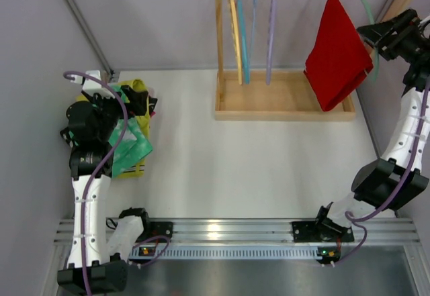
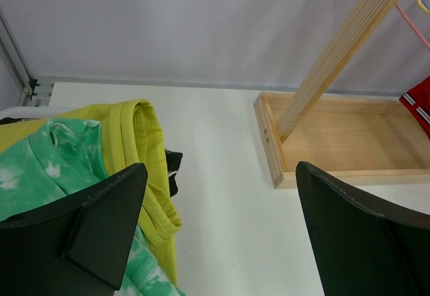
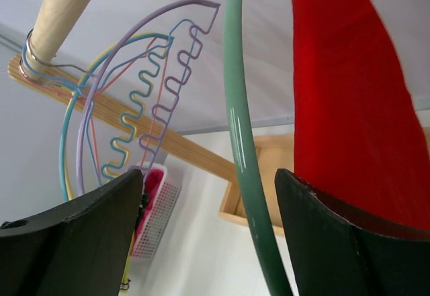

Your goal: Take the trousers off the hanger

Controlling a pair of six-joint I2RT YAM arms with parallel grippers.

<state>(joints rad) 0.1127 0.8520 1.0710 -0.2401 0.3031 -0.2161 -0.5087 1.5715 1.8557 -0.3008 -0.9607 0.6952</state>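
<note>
At the rack (image 1: 282,105), your right gripper (image 3: 209,175) is released, green hanger (image 3: 235,108) between its fingers, beside red trousers (image 3: 342,94); left gripper (image 2: 222,168) released over yellow trousers (image 2: 144,135).

Colours: red trousers (image 1: 338,51), mustard-yellow trousers (image 2: 144,135), green trousers (image 2: 40,168) w/ pale mottling, grey-green hanger (image 3: 242,141), light wood rack (image 1: 282,115).

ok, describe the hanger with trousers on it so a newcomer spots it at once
Find the wooden rack at the table's far edge and follow its rail to the right end. There hangs a pale green hanger, next to the right tool. It alone carries cloth, the red trousers; the four hangers at the left end are bare.
</note>
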